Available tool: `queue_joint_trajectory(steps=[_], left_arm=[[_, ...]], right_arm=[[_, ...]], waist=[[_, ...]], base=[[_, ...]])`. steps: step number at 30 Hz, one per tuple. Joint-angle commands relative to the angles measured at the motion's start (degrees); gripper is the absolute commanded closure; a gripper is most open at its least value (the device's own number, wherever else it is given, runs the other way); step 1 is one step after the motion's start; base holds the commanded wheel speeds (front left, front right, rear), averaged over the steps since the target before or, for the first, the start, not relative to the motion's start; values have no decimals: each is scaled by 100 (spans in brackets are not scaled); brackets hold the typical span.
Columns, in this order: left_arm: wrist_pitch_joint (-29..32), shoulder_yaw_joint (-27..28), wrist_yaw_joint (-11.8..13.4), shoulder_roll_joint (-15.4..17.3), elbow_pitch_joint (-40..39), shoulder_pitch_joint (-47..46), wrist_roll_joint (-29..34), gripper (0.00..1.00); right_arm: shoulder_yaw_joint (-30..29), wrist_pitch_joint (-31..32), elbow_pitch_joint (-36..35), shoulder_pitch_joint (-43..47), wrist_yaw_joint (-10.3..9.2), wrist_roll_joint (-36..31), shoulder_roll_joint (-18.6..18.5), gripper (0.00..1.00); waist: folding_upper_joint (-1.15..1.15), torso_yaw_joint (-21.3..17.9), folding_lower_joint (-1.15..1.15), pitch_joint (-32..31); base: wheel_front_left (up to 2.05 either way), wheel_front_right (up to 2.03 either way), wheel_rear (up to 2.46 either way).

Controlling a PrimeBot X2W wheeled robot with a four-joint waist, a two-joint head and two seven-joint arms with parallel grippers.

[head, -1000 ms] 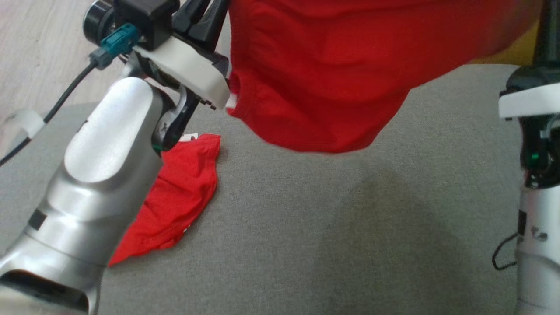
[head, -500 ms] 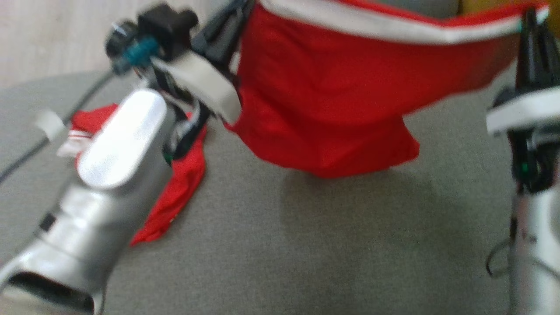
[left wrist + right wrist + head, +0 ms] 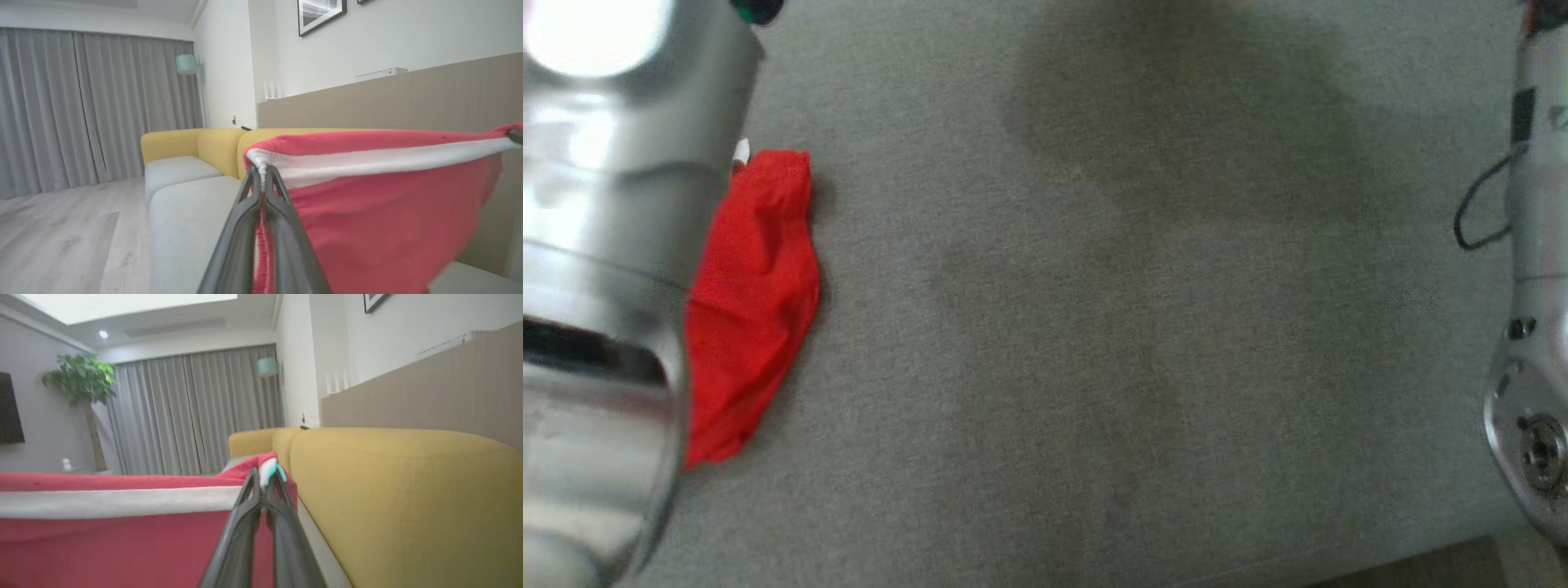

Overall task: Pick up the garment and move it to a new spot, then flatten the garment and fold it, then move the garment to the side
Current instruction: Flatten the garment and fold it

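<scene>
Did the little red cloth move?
Cannot tell. The camera shifted; the red cloth keeps its shape on the grey cushion, with no fixed mark nearby.

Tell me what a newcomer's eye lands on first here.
The red garment with its white band, stretched in the air between the left gripper and right gripper, both shut on its corners. Next, a crumpled red cloth lying on the grey cushion at the left of the head view, and the yellow sofa back beyond the right gripper.

No lettering, label or number is legible on anything here
</scene>
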Motion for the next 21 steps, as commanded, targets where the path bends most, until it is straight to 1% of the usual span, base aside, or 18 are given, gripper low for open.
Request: queue_joint_trajectory(steps=[1, 3, 4, 7, 11, 12, 16, 21], left_arm=[[-125, 56, -79, 43, 72, -193, -19, 100], [-274, -20, -153, -100, 265, -119, -80, 100], [-274, -20, -153, -100, 265, -119, -80, 100], [-420, -261, -236, -233, 495, 230, -132, 100], [-512, -738, -276, -305, 605, 1079, -272, 100], [-495, -938, -278, -301, 566, 1326, -320, 100], [-426, -1609, -280, -99, 248, 2272, -621, 100], [-384, -2175, -281, 208, -293, 3119, -822, 100]], right_arm=[[190, -106, 212, 18, -4, -118, -56, 100], [368, -184, 592, 102, -4, -165, -171, 100], [368, -184, 592, 102, -4, -165, -171, 100], [641, -142, 1100, 394, -4, -76, -351, 100], [1263, 240, 1659, 951, -4, 113, -633, 100], [1456, 372, 1749, 1096, -4, 195, -720, 100], [2169, 1001, 1900, 1676, -4, 712, -1137, 100], [3001, 1841, 1597, 2355, -4, 1453, -1787, 100]], waist=[[0, 14, -3, 38], [0, 77, -3, 53], [0, 77, -3, 53], [0, 172, -3, 38], [0, 258, -3, -83], [0, 285, -3, -125], [0, 374, -3, -356], [0, 454, -3, -709]], base=[[0, 0, 0], [0, 0, 0], [0, 0, 0], [0, 0, 0], [0, 0, 0], [0, 0, 0], [0, 0, 0], [0, 0, 0]])
